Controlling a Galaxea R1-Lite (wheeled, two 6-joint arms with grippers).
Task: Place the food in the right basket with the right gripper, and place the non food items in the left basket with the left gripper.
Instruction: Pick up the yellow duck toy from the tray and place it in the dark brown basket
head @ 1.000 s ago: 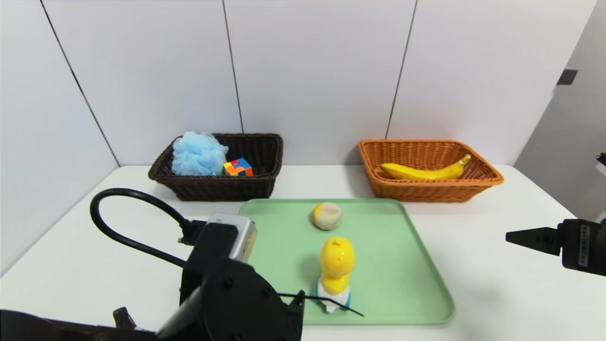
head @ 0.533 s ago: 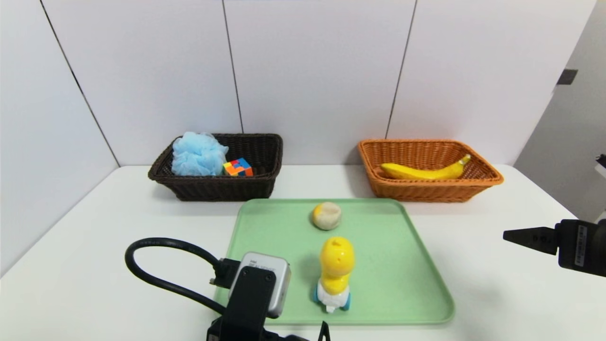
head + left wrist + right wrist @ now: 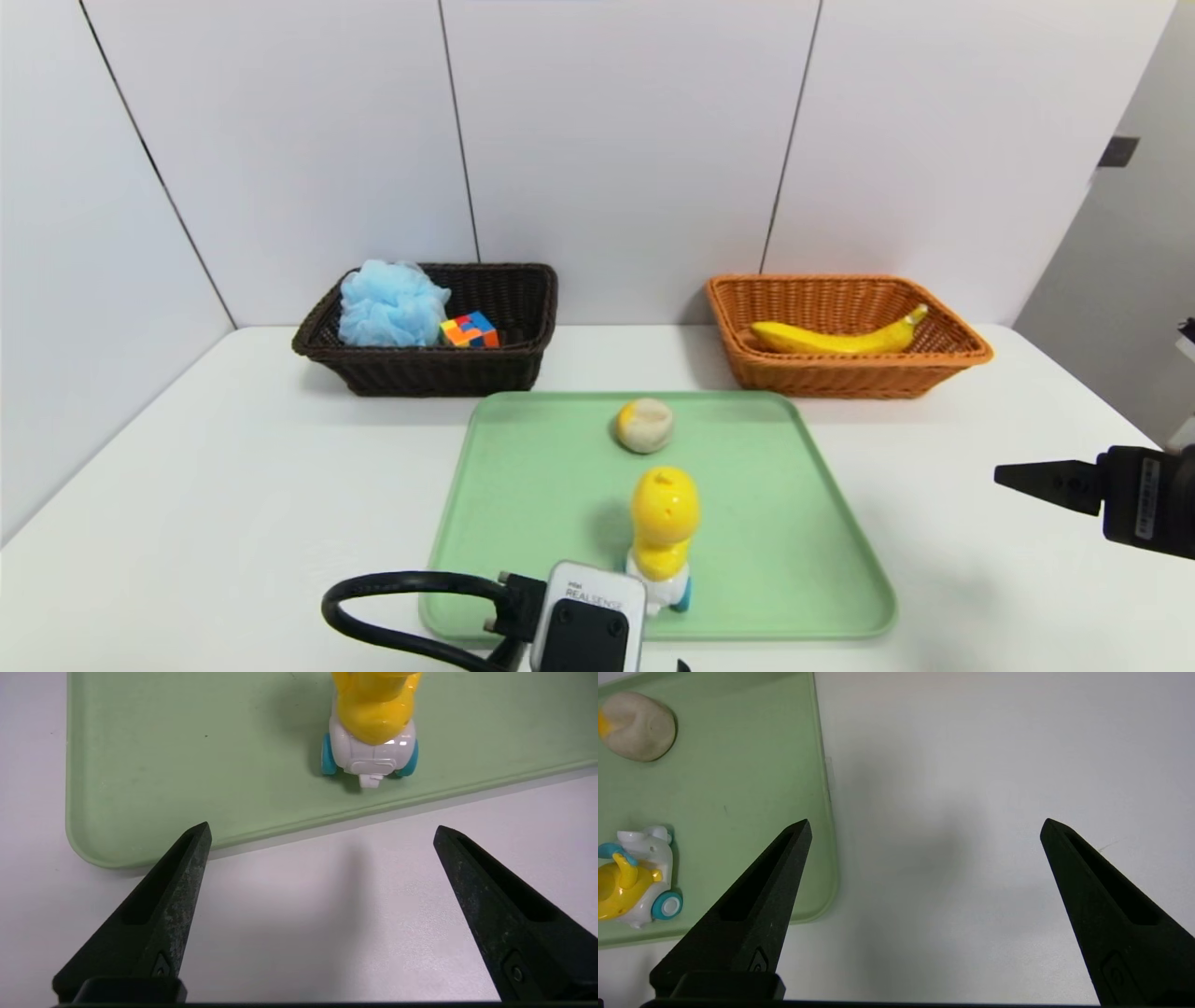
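The left gripper (image 3: 321,833) hangs with its two black fingers (image 3: 184,868) spread wide and nothing between them, poised over the white table (image 3: 327,933) just short of the near edge of the green tray (image 3: 163,765); straight ahead of the gap stands the yellow toy (image 3: 371,723) on its white base with blue wheels, upright on the tray close to that near rim; in the head view only the arm's wrist camera (image 3: 588,621) and its looped black cable (image 3: 401,607) show, at the lower edge of the frame in front of the tray.

The right gripper (image 3: 924,826) is likewise wide apart and holds nothing, over bare table just beside the tray's right edge; in the head view it shows at the far right, clear of the tray.

On the tray, farther back than the toy and apart from it, lies a rounded pale bun (image 3: 644,425) with a yellow patch on one side.

Behind the tray, toward the wall, stand two wicker baskets, well apart; the dark brown left basket (image 3: 429,373) holds a light blue bath pouf (image 3: 392,303) and, touching it, a coloured puzzle cube (image 3: 470,329); the orange right basket (image 3: 840,373) holds a banana (image 3: 836,336) lying lengthwise.
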